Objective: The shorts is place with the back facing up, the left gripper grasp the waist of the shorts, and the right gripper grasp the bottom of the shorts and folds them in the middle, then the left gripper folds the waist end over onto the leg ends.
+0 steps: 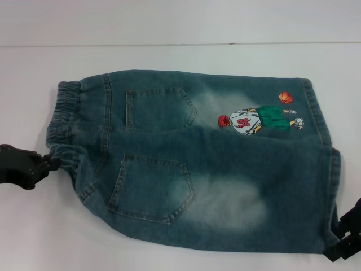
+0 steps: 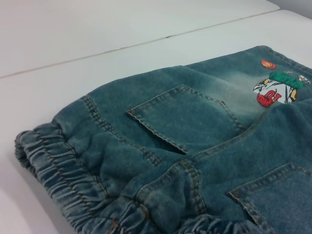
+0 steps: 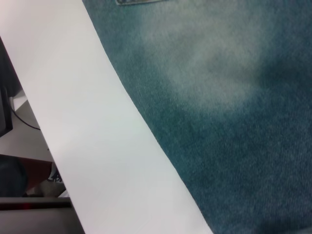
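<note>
White table (image 1: 169,56), left gripper (image 1: 52,162) at waist of the shorts (image 1: 66,121)

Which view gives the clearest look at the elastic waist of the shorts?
The left wrist view: the waist of the shorts fills the foreground, its puckers distinct. The head view shows it whole but smaller, with the left gripper at it. The right wrist view shows none.

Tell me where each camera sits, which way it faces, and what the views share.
Head view: high on the robot, looking down at the shorts; left claw at the waist, right claw at the near leg hem.
Left wrist view: low by the waistband, looking along the shorts; no robot parts.
Right wrist view: close over faded denim and table; no robot parts.
Shared: head and left wrist both show the cartoon print.
</note>
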Controlling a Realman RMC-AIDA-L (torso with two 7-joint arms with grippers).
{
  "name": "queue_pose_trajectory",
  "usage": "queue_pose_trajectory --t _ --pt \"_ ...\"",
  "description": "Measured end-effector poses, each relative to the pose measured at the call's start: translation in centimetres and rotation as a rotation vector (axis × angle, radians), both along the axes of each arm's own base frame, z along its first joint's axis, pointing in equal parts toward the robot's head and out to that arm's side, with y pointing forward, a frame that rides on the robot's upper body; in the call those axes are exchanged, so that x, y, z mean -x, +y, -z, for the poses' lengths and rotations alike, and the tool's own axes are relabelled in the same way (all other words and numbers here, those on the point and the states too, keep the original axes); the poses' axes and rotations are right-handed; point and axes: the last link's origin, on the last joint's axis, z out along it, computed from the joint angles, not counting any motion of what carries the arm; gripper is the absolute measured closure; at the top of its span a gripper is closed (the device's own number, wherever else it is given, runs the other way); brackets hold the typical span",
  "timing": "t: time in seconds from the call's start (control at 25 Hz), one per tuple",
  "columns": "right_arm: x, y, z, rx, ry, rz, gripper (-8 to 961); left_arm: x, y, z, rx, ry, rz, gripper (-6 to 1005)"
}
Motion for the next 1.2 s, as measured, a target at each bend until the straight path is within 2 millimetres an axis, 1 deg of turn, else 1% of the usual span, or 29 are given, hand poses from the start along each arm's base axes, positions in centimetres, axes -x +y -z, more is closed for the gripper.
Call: queue_pose_trajectory --t 0.04,0.12,0.56,0.8,0.96,1.2 --pt "-0.1 0.1 0.1 -0.004 -0.001 -0.003 197 0.0 0.0 0.0 0.000 0.000 0.000 948" --pt "-0.2 0.1 0.3 -0.007 0.000 -0.012 447 0.0 0.0 0.0 0.000 0.000 0.000 948" --pt "-0.3 -0.2 0.1 0.006 -0.003 -0.024 695 -0.2 0.2 0.0 0.000 -0.002 0.004 949" --pt "-0.5 -0.3 0.0 0.011 0.000 -0.040 895 -0.2 0.2 0.1 0.002 -0.005 0.003 948" --pt "-0.3 -0.5 -1.2 -0.049 0.064 -0.091 929 -0.4 0.2 0.0 0.002 -0.024 -0.009 949" --pt "0.4 -0.5 -3.8 -0.185 0.218 -0.202 938 -1.2 0.8 -1.3 -0.041 -0.099 -0.022 949"
